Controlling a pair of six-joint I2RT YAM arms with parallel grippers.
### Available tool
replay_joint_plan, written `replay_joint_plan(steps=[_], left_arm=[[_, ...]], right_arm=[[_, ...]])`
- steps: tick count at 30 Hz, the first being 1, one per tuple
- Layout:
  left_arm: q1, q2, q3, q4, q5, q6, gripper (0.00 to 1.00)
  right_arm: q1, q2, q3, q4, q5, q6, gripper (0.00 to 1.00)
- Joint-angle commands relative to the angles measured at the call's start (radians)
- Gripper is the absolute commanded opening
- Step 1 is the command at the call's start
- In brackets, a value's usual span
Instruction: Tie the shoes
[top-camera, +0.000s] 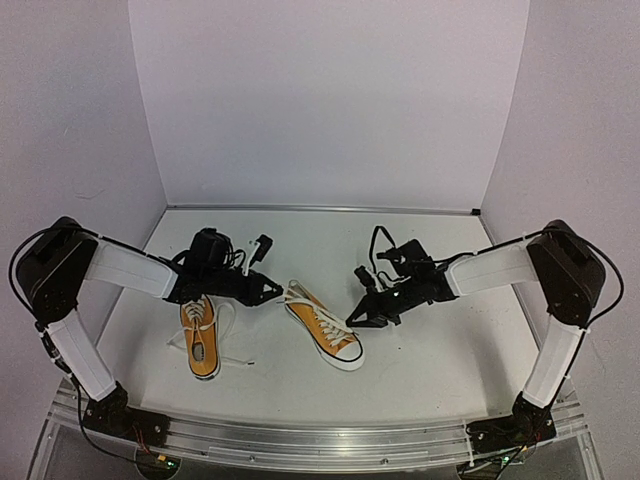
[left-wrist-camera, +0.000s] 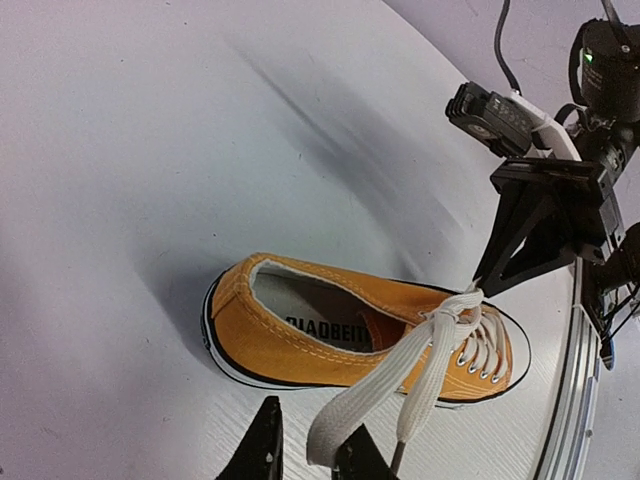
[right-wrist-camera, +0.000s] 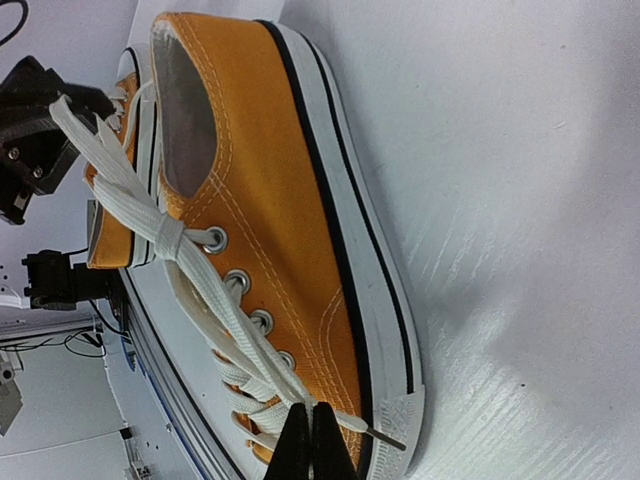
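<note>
Black capital lettering (left-wrist-camera: 330, 328), reading roughly "OIADBEIT" before the tongue cuts it off, is being displayed on the white insole (left-wrist-camera: 300, 298) of the orange sneaker (left-wrist-camera: 290, 355).

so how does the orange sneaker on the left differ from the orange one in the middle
The left orange canvas sneaker lies nearly straight front to back; the middle orange canvas sneaker lies diagonally, toe toward the right arm. The left one's laces sprawl loose on the table; the middle one's white lace is pinched in the shut right gripper. Both have white soles.
</note>
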Motion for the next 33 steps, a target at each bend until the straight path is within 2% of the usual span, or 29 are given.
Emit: replay_joint_plan(steps=[1,11,20,24,26,29,31,32,33], left_arm=[[0.007,0.06,0.026,0.053,0.02,-0.036,0.25],[-0.029,0.207,0.103,0.112,0.065,-0.067,0.45],[-0.034,0.283,0.219,0.101,0.094,-0.061,0.47],[-0.033,0.278,0.258,0.041,0.092,-0.04,0.5],[-0.029,0.24,0.239,0.031,0.075,-0.036,0.57],[-0.011,0.132,0.188,-0.02,0.015,-0.023,0.76],[-0.001,0.05,0.164,-0.086,-0.041,-0.004,0.93],[0.002,0.014,0.155,-0.118,-0.07,0.007,0.99],[0.005,-0.023,0.149,-0.148,-0.103,0.013,1.0]], right_arm=[[0.042,0.043,0.015,-0.006,0.014,0.017,0.0],[0.132,0.103,0.043,0.083,0.013,0.083,0.0],[0.167,0.082,0.077,0.101,0.021,0.117,0.0],[0.167,0.066,0.086,0.091,0.026,0.115,0.0],[0.163,0.045,0.081,0.069,0.046,0.101,0.0],[0.142,-0.012,0.053,0.007,0.09,0.074,0.0],[0.12,-0.072,0.023,-0.044,0.124,0.059,0.06],[0.107,-0.105,0.009,-0.061,0.14,0.055,0.11],[0.089,-0.148,-0.007,-0.075,0.156,0.053,0.15]])
